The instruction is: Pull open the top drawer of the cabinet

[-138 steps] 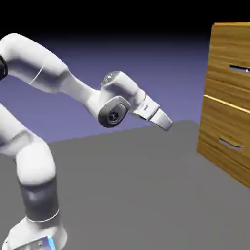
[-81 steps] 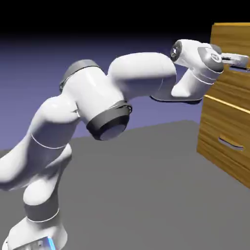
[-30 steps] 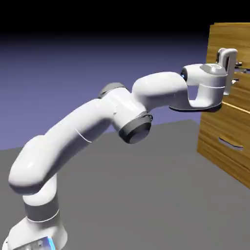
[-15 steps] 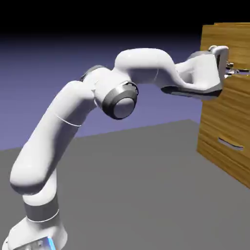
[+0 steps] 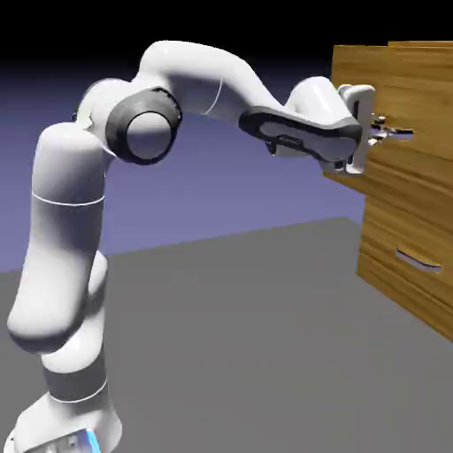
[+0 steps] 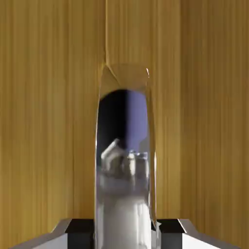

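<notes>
My arm (image 5: pixel 203 84) arcs over the bare grey surface (image 5: pixel 248 336) with nothing in the way, and my hand (image 5: pixel 387 133) is pinched tight on the thin silver handle (image 6: pixel 125 160). That's on the top drawer (image 5: pixel 354 106), far right of the exterior view, golden-brown and sticking out past the rest of the cabinet (image 5: pixel 416 257). Up close the handle's a shiny, mirror-like strip against the wood.

backdrop (image 5: pixel 221 177): blue-violet, black above | table (image 5: pixel 248 354): plain grey

We see the top drawer (image 5: pixel 354 111) jutting out of the cabinet (image 5: pixel 416 221) above the lower drawer (image 5: pixel 407 265); the arm (image 5: pixel 177 97) reaches in from the left.
</notes>
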